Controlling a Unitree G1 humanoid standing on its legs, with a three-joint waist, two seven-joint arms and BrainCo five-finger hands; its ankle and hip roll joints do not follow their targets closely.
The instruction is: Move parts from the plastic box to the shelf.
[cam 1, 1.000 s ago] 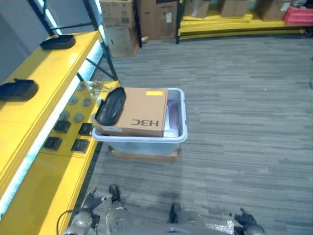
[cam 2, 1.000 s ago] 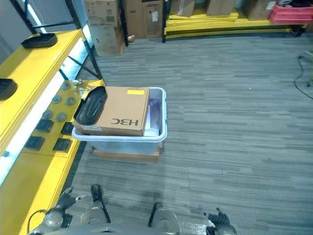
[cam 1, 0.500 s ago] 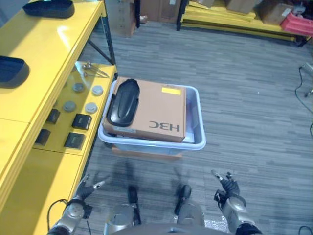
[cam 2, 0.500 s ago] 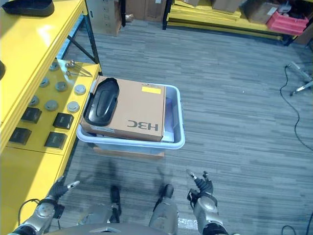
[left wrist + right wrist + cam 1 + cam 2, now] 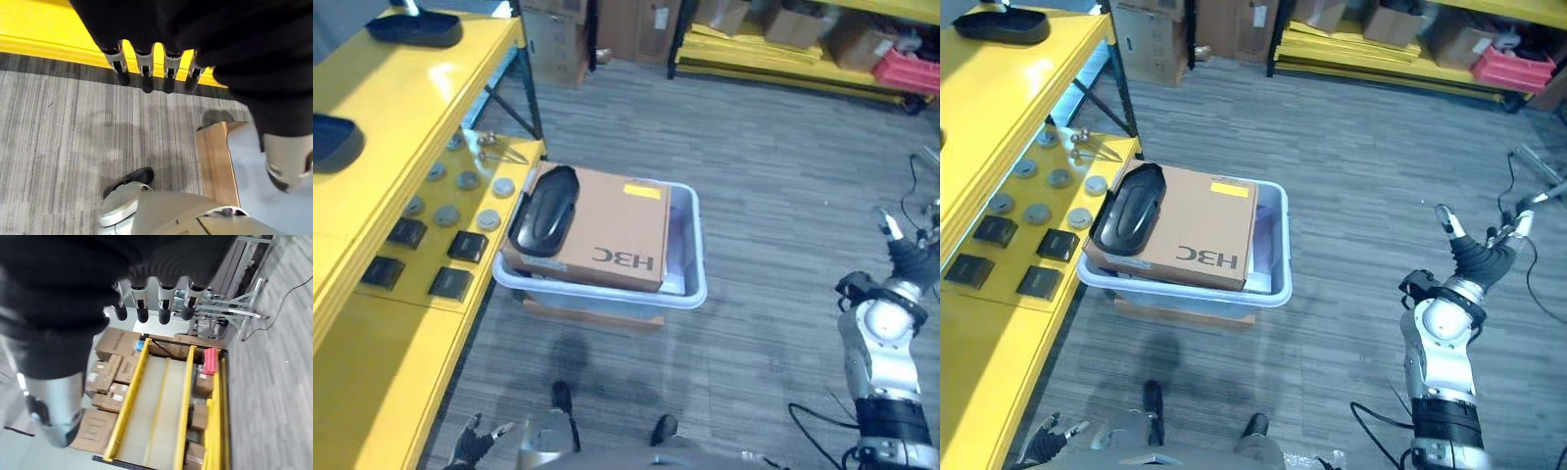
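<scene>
Grey striped carpet (image 5: 773, 196) covers the floor of a storage room, with a long yellow metal shelf (image 5: 391, 127) running along the left side and brown cardboard cartons (image 5: 1234, 24) stacked against the far wall beside low yellow racks. On the floor just right of the shelf stands a pale translucent plastic box (image 5: 690, 284), resting on a brown cardboard carton (image 5: 592, 315). Another brown cardboard carton (image 5: 607, 230) lies flat across the top of the box and covers most of its opening; on the left part of that carton lies a black oval moulded plastic part (image 5: 546, 209), long axis running near to far. Two more black moulded parts sit on the shelf's upper level, one at the far end (image 5: 414, 29) and one nearer (image 5: 333, 142). On the lower level lie round grey discs (image 5: 445, 213) and small black square blocks (image 5: 450, 282). The left hand (image 5: 475, 446) hangs low at the near left, close to the shelf's edge, fingers spread and holding nothing. The right hand (image 5: 1474, 257) is raised well to the right of the box, fingers straight and apart, empty.
</scene>
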